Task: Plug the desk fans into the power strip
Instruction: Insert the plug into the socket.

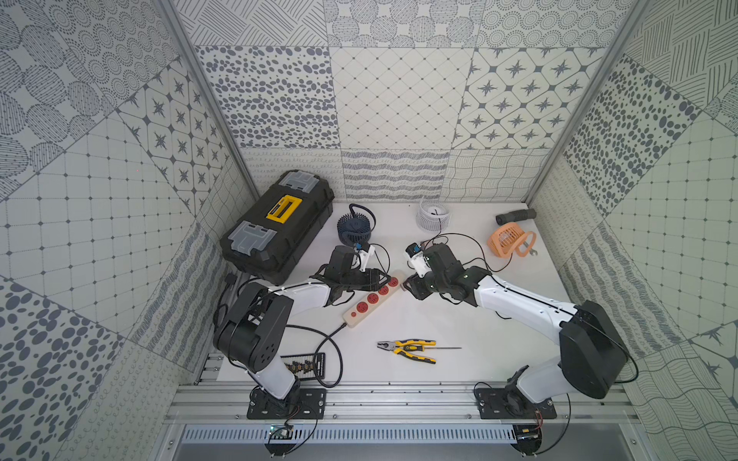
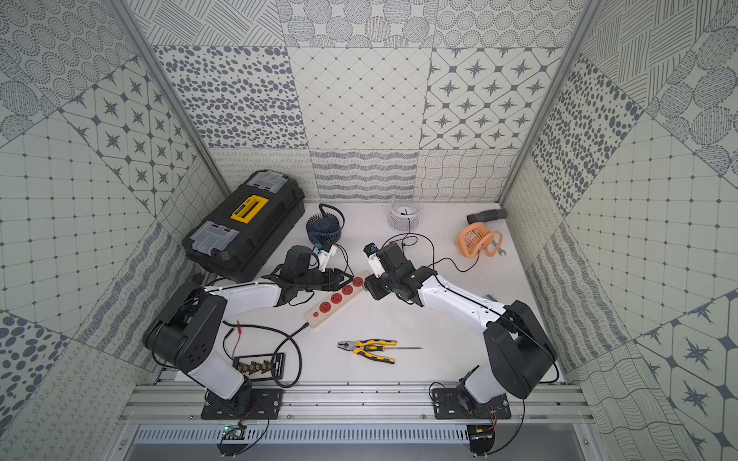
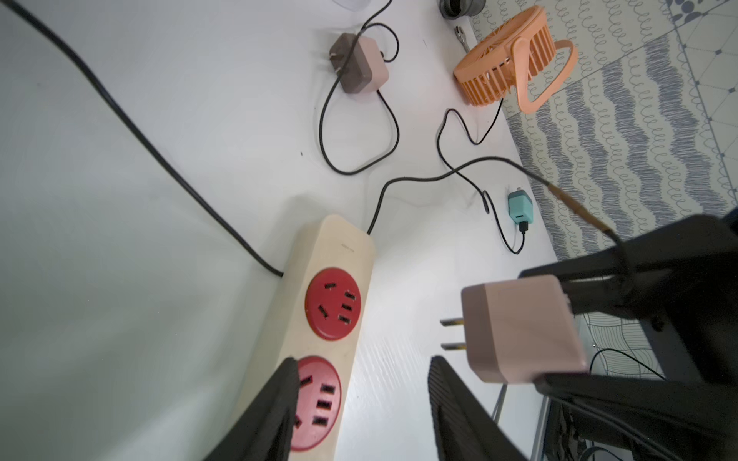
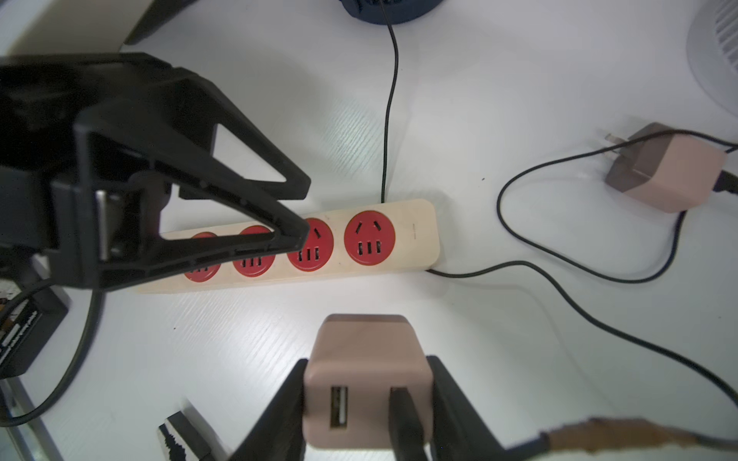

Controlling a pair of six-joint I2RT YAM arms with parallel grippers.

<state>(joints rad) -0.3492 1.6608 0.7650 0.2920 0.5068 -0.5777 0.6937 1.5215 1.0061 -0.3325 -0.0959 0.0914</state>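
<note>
so right gripper (image 4: 367, 373) clamped on pink adapter (image 3: 523, 327), prongs (image 3: 451, 321) aimed at power strip (image 1: 373, 298). strip lies flat, long axis diagonal, free end pointing at right gripper, corded end away from it. adapter hangs just beside that free end, off long side, not touching. left gripper (image 3: 361, 371) hovers over strip near 2nd socket (image 3: 319, 399) in, jaws apart, no pinch far as I see. sockets face up, prongs look sideways-ish, so I'd guess wrist tilt before push.

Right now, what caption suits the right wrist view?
Right gripper holds pink adapter near power strip; left gripper over its sockets.
</note>
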